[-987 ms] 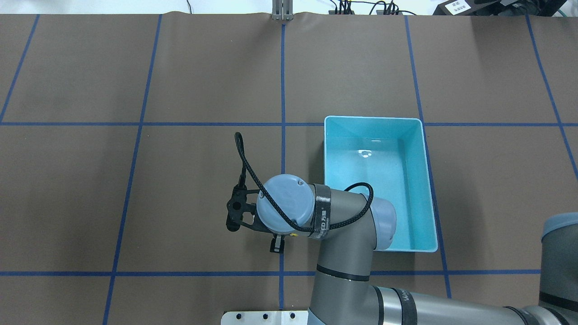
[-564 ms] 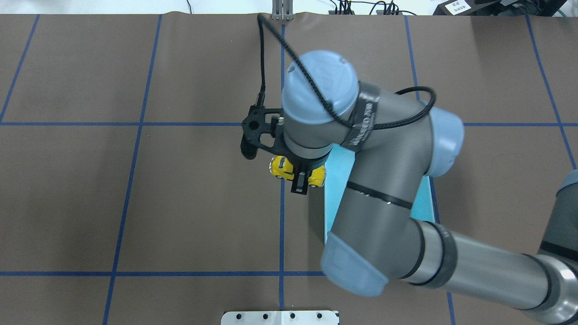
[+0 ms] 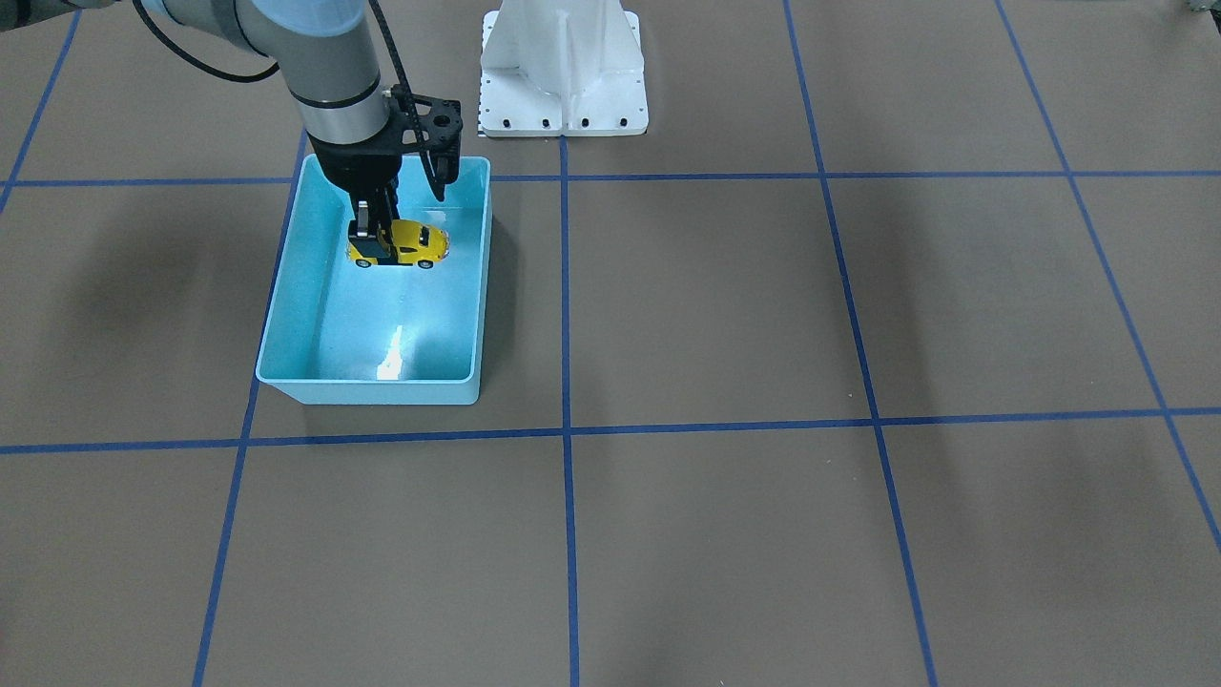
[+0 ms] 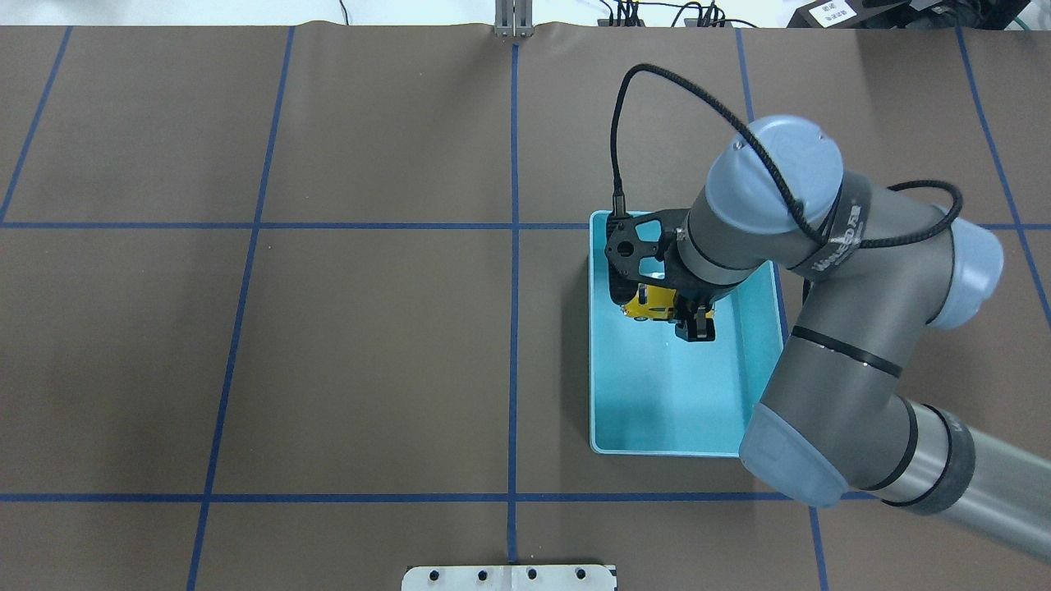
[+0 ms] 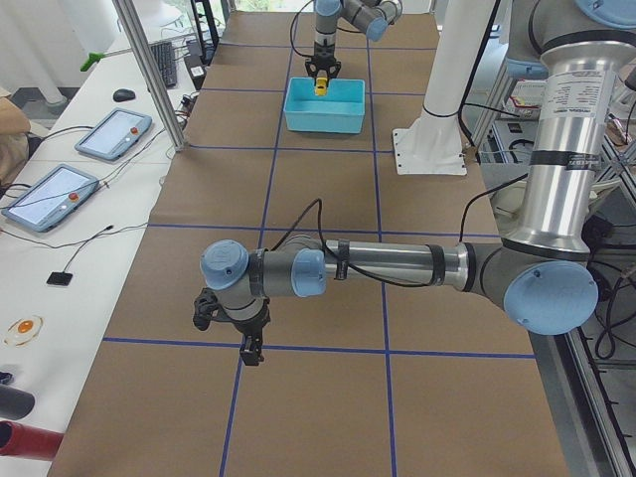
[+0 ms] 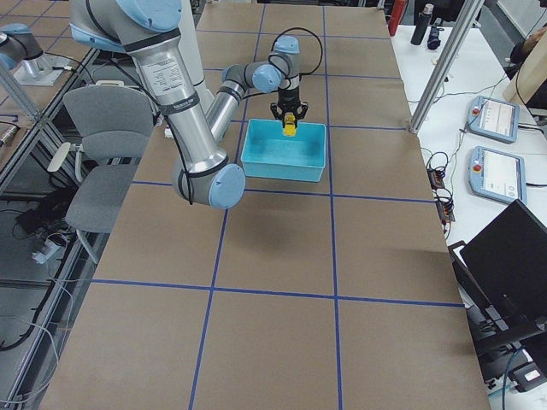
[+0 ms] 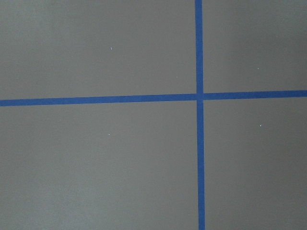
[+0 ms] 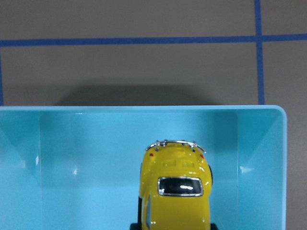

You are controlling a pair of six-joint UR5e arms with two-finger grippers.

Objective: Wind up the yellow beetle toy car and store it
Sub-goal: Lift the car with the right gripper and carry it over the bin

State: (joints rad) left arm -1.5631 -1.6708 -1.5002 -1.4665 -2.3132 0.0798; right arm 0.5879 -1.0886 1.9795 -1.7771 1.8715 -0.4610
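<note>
The yellow beetle toy car has glossy paint and shiny metallic-looking trim. The light-blue bin is smooth, glossy plastic. The brown table cover looks matt.

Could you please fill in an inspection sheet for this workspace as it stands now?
Surface: brown mat with a blue tape grid, lying flat.
Job's things: yellow beetle toy car held above the light-blue bin.
Clutter: nothing seen.
Tools: right tool shut on the car; left tool well above bare mat, state cannot be told.
Cables: black cable loops over the right wrist.
Surroundings: white mount, chair, tablets on a side bench.
</note>
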